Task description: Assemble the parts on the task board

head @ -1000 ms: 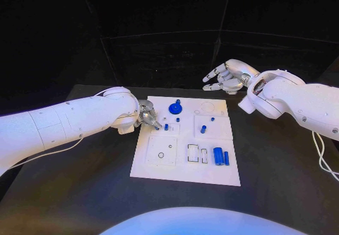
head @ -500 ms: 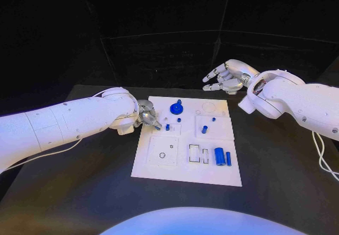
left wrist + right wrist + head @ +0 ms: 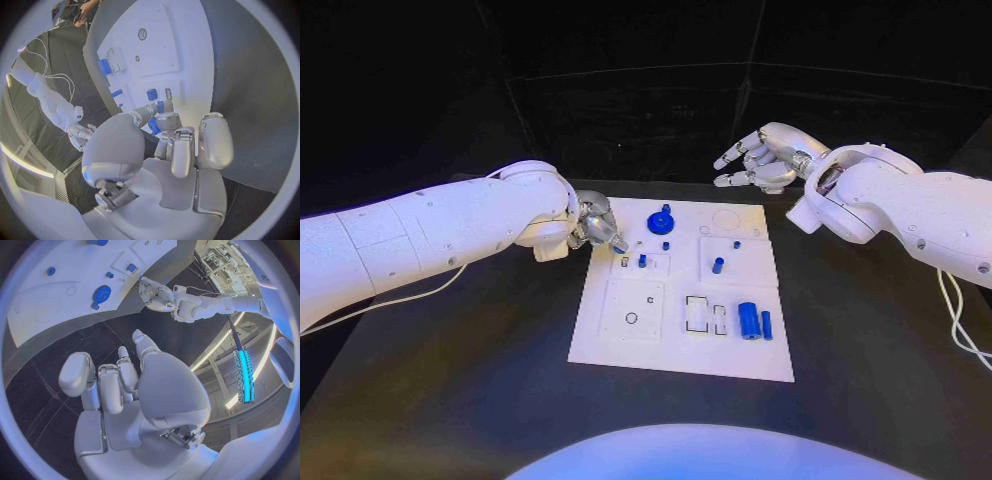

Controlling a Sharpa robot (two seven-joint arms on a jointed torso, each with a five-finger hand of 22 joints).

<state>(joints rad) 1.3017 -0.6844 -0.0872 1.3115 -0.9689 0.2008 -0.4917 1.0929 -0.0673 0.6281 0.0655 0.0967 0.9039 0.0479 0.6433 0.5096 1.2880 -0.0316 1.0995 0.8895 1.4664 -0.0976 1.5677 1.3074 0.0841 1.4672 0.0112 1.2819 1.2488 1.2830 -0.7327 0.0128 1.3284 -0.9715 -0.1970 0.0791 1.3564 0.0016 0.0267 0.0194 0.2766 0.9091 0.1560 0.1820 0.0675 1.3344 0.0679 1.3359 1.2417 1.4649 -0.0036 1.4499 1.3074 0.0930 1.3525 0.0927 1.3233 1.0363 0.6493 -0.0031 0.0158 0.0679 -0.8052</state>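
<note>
- My left robot hand (image 3: 599,228) hovered at the upper left edge of the task board (image 3: 678,350), fingers curled together; I could not tell whether they pinched anything.
- A small blue peg (image 3: 642,261) stood just beside those fingertips, probably the piece in hand for seating.
- My right robot hand (image 3: 759,156) hung spread and empty in the upper right of the frame, off the board, likely kept clear.
- Two blue cylinders (image 3: 753,319) lay at the board's lower right, a blue knob (image 3: 659,221) near its top, over the dark surface (image 3: 473,380).
</note>
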